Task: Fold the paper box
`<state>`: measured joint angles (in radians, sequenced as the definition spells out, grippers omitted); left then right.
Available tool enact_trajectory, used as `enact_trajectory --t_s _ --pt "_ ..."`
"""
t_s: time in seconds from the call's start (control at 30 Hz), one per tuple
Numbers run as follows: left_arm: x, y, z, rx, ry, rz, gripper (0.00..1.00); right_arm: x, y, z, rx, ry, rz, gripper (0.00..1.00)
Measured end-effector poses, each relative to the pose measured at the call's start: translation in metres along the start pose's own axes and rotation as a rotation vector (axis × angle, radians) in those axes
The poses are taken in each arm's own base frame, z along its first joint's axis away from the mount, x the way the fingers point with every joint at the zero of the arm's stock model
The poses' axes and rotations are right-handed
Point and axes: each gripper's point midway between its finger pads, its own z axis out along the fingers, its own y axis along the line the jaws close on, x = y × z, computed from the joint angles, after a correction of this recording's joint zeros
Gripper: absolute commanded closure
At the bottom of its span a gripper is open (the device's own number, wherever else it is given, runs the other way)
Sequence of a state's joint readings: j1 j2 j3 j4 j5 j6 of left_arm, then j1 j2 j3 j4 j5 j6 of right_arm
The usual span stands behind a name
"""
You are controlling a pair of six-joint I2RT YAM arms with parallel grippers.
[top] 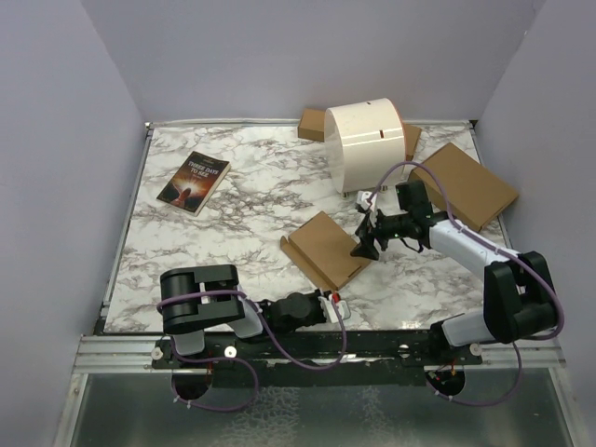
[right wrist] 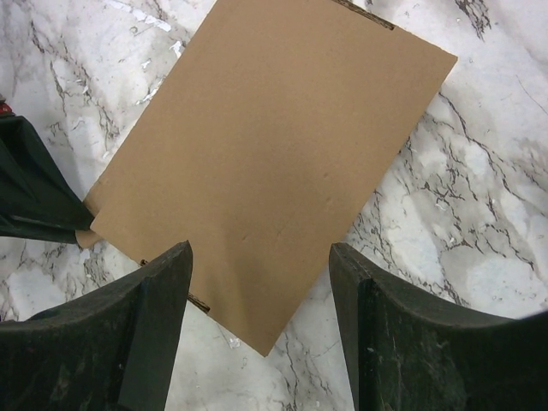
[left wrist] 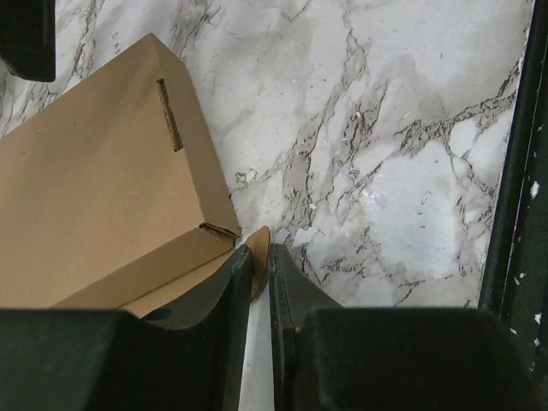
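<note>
The paper box (top: 326, 247) lies flat and closed-looking at the middle of the marble table, plain brown with a slot along one edge (left wrist: 169, 116). My left gripper (top: 333, 294) is at its near corner. In the left wrist view the gripper (left wrist: 260, 261) has its jaws almost together on a rounded cardboard tab (left wrist: 260, 244) that sticks out from the box's corner. My right gripper (top: 366, 244) is open and hovers over the box's right corner. In the right wrist view the gripper (right wrist: 261, 287) has its fingers either side of that corner of the box (right wrist: 274, 163).
A book (top: 194, 182) lies at the back left. A white cylinder (top: 368, 144) stands at the back, with cardboard (top: 312, 124) behind it. A larger brown cardboard box (top: 463, 184) lies at the right. Grey walls surround the table.
</note>
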<state>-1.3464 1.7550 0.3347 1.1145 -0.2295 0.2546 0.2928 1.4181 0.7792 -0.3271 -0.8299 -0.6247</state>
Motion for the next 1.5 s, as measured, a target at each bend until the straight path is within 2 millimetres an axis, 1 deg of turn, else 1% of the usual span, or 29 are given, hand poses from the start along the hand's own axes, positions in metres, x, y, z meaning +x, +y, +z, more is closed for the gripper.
enact_trajectory --t_s 0.13,0.23,0.33,0.63,0.93,1.23,1.5 --pt "-0.001 0.001 0.000 -0.012 -0.004 -0.015 0.95 0.004 0.000 0.003 -0.005 0.006 0.023 0.34" --pt "-0.002 0.003 -0.001 -0.026 -0.011 -0.025 1.00 0.008 0.000 0.005 -0.011 0.015 0.052 0.34" --pt "-0.002 0.004 -0.002 -0.034 -0.014 -0.033 1.00 0.011 -0.001 0.005 -0.009 0.020 0.091 0.34" --pt "-0.001 0.006 -0.005 -0.054 -0.025 -0.071 1.00 0.025 -0.014 0.002 0.028 0.024 0.249 0.34" --pt "0.000 0.009 -0.008 -0.075 -0.038 -0.112 1.00 0.040 -0.018 0.008 0.024 0.047 0.374 0.34" --pt "0.002 0.017 -0.008 -0.106 -0.043 -0.205 1.00 0.049 -0.021 0.010 0.024 0.061 0.427 0.42" --pt "0.006 0.026 -0.007 -0.135 -0.040 -0.304 1.00 0.049 -0.021 0.010 0.025 0.061 0.430 0.48"
